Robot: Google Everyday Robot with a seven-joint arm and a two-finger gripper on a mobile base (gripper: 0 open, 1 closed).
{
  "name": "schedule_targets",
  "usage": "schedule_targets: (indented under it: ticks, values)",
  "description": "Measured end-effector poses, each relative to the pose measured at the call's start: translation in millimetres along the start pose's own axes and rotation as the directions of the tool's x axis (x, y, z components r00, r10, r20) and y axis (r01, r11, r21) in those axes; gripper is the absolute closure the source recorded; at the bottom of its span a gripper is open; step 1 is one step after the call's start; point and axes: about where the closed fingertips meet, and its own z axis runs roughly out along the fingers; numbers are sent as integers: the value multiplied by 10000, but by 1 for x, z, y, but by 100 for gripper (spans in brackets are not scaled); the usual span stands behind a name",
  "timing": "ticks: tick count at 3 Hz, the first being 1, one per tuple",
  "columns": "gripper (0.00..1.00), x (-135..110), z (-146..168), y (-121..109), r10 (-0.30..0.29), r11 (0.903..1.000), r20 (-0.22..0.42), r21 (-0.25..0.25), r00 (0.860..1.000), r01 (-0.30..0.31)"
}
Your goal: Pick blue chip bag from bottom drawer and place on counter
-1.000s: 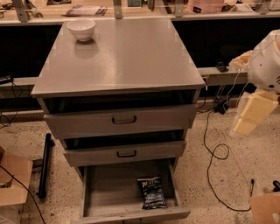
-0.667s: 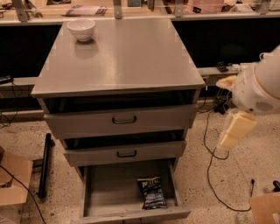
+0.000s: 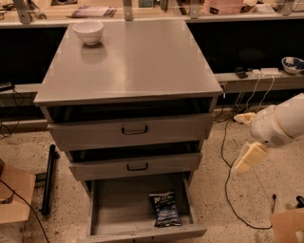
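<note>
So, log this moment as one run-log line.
gripper: right of cabinet, apart from bag | blue chip bag: in open bottom drawer, right side | counter: white bowl, no bag

The arm is a thick, smooth white shell with rounded joints, narrowing into a cream, blocky wedge-shaped gripper, which sits out beyond the counter's right edge.

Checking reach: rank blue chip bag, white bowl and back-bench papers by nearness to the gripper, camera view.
The gripper hangs right of the cabinet.
1. blue chip bag, bottom drawer.
2. white bowl, far left of counter.
3. papers, back bench.
</note>
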Motion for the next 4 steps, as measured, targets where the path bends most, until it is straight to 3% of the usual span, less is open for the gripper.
schedule_targets:
  ticks: [1, 2, 3, 4]
  values:
    - [0, 10, 19, 1, 202, 9992, 122, -340, 9997, -198]
    - [0, 10, 25, 2, 189, 9992, -482, -345, 9987, -206]
    - [0, 24, 54, 7, 432, 9978, -384, -494, 9983, -451]
    - [0, 51, 96, 11, 700, 9920, 131, -1066, 9975, -682]
